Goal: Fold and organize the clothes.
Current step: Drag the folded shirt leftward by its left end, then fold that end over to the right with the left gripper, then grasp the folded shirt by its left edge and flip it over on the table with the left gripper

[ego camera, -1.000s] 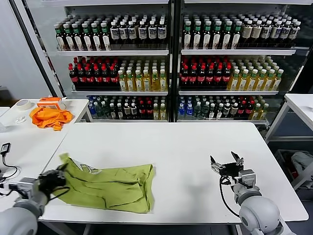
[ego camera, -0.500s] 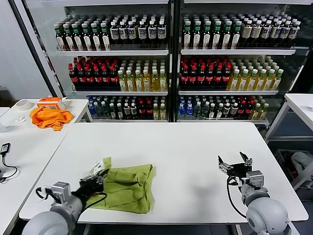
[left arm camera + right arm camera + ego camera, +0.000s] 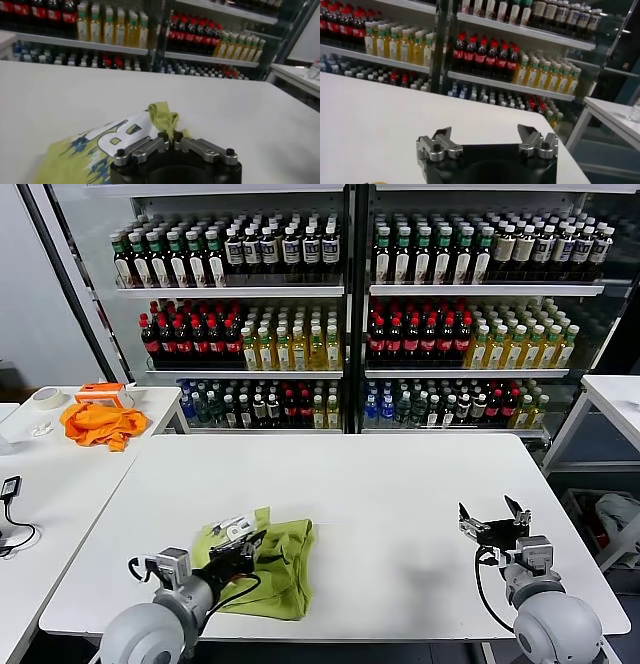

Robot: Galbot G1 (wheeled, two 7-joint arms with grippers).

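The lime yellow-green T-shirt [image 3: 280,564] lies bunched and partly folded on the white table [image 3: 380,484], near its front left. My left gripper [image 3: 240,536] is shut on an edge of the shirt and holds it lifted over the rest of the cloth. In the left wrist view the pinched green fabric [image 3: 165,117] rises from between the closed fingers of the left gripper [image 3: 173,141], and the white-and-dark printed graphic [image 3: 117,137] shows on the turned-over part. My right gripper [image 3: 495,519] is open and empty above the table's right side; it also shows in the right wrist view [image 3: 485,135].
A bright orange cloth [image 3: 100,424] lies on the side table at the far left, with an orange-and-white box [image 3: 105,394] and a tape roll [image 3: 45,397]. Shelves of bottles [image 3: 340,314] stand behind the table. Another white table [image 3: 615,399] stands at the right.
My left gripper has carried the shirt's left edge to the right over the rest of the shirt, so the cloth is narrower. The right gripper has drifted slightly right.
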